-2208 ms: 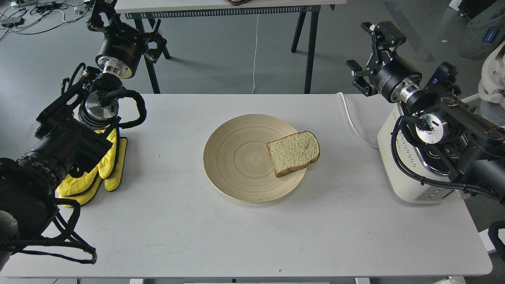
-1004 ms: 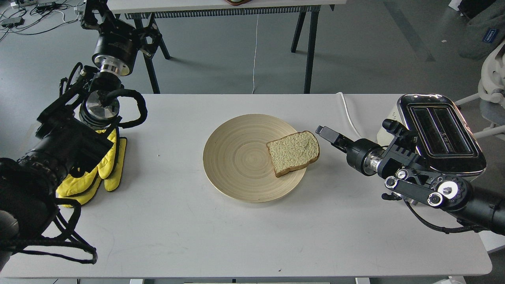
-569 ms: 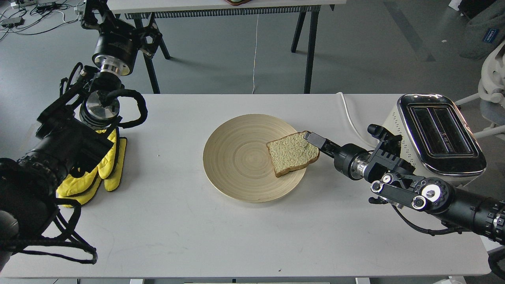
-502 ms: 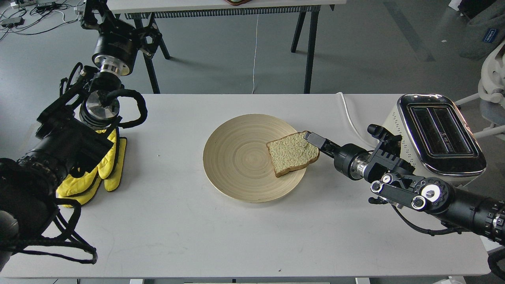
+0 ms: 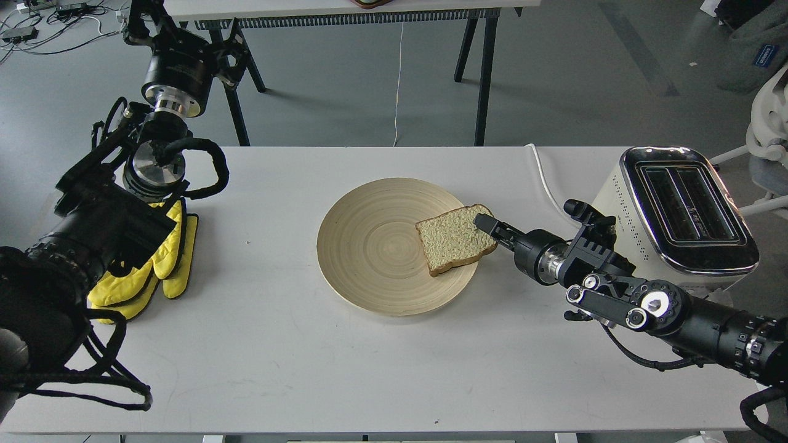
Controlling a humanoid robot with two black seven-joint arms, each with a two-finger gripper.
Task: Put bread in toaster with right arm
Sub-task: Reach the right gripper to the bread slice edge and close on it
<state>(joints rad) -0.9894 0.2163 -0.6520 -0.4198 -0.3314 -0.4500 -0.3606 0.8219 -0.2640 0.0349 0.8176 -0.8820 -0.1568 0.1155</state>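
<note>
The bread (image 5: 454, 240) lies flat on the right side of a round pale wooden plate (image 5: 369, 246) at the table's middle. My right arm reaches in low from the right. My right gripper (image 5: 488, 224) has its upper finger on the bread's top right edge. The lower finger is hidden, so I cannot tell whether it grips the slice. The cream toaster (image 5: 674, 215) stands upright at the table's right end, both slots empty, right behind my right forearm. My left gripper (image 5: 184, 34) is raised at the far left, dark and seen from behind, away from the bread.
Yellow gloves (image 5: 157, 261) lie at the table's left, partly under my left arm. The toaster's white cord (image 5: 548, 184) runs over the table's back edge. A second table's black legs (image 5: 483, 74) stand behind. A white chair (image 5: 769, 123) is at far right.
My right arm swung down from above the toaster to table height and reached left. Its gripper moved from right of the bread onto the slice's right edge. The left arm barely moved.
</note>
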